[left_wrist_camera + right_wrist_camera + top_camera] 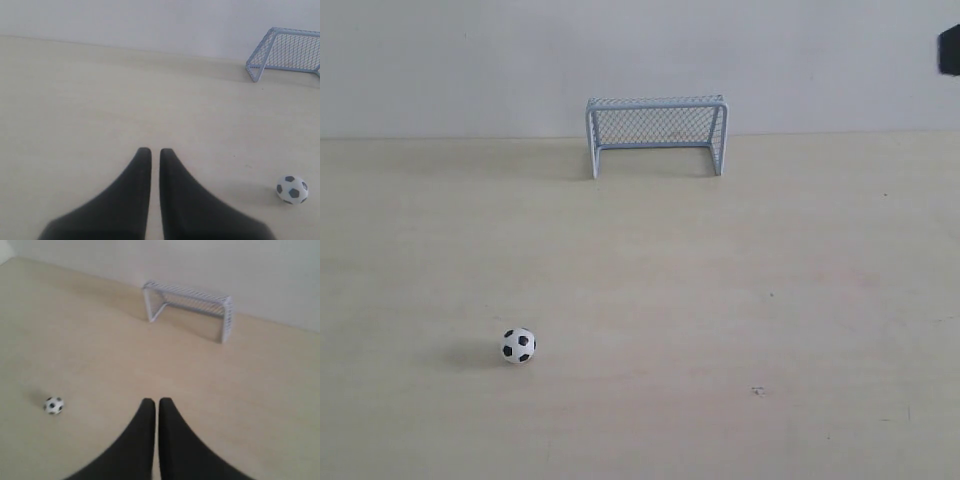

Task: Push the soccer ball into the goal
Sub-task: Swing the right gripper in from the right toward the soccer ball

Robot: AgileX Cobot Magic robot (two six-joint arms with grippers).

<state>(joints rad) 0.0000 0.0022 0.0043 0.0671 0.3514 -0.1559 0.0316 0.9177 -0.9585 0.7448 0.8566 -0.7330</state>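
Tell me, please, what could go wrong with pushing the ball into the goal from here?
The soccer ball sits far from the goal and left of it in the exterior view, so a straight push would likely miss the mouth. The left gripper has narrow, closed tips; an off-centre touch could send the ball sideways across the smooth table.

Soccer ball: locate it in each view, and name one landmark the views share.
Exterior view: the soccer ball sits lower left on the table, far in front of the goal.
Left wrist view: the soccer ball lies beside the left gripper, on the goal's side.
Right wrist view: the soccer ball lies off to one side of the right gripper.
Shared landmark: the goal, visible in all three.
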